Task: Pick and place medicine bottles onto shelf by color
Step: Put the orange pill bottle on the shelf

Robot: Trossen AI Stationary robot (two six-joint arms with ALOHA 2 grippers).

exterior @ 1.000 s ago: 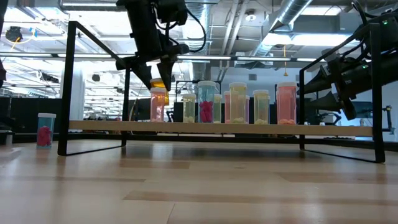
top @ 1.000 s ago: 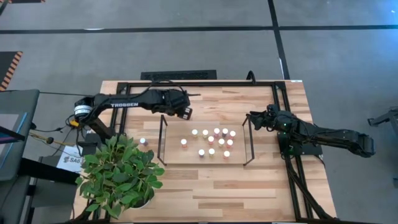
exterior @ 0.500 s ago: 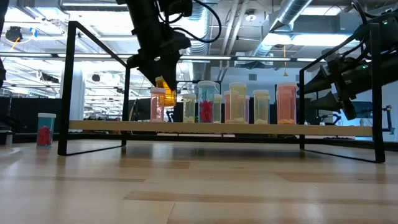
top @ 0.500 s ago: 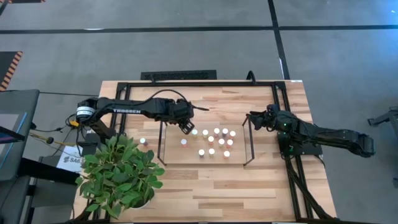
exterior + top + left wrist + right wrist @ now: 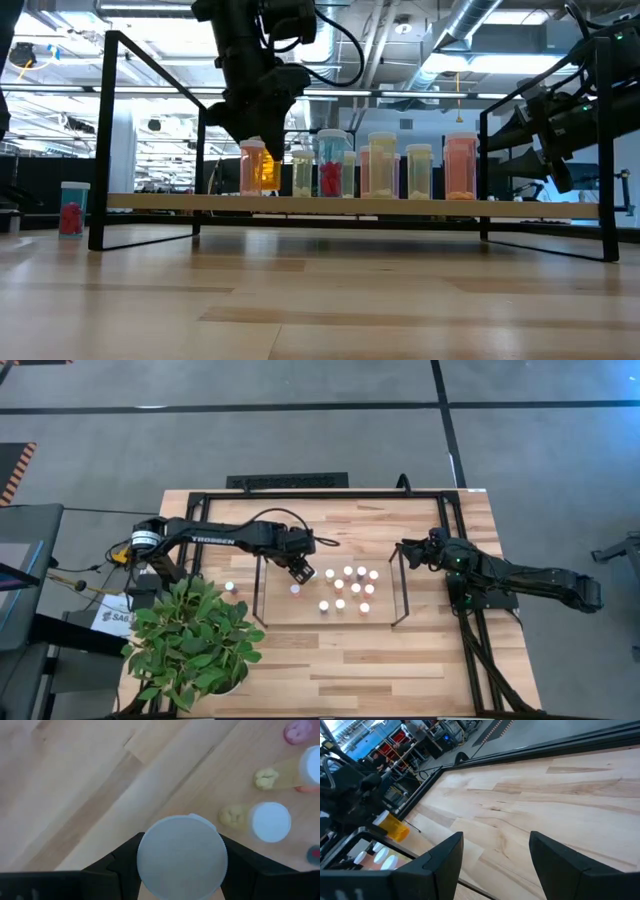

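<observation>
My left gripper hangs over the left part of the light-wood shelf, shut on an orange medicine bottle with a white cap. The bottle's base is close above the shelf board, beside a pink bottle. Whether it touches the board I cannot tell. Several white-capped bottles stand on the shelf to the right. One pink-filled bottle stands on the table left of the shelf. My right gripper waits open at the shelf's right end. My left gripper pinches the orange bottle's white cap between its two fingers, one on either side of the cap's rim. The fingers come from above, pointing steeply down. The bottle hangs upright below them.
A leafy potted plant stands at the table's near left corner. Black wire-frame ends bound the shelf on both sides. A larger black frame runs around the table. Bare wood lies in front of the shelf.
My left gripper has carried the orange bottle toward the table's near edge and a little to the right, sinking and rolling about its own line. The bottle, earlier a little higher, now hangs low beside the pink bottle. The right arm has kept still.
</observation>
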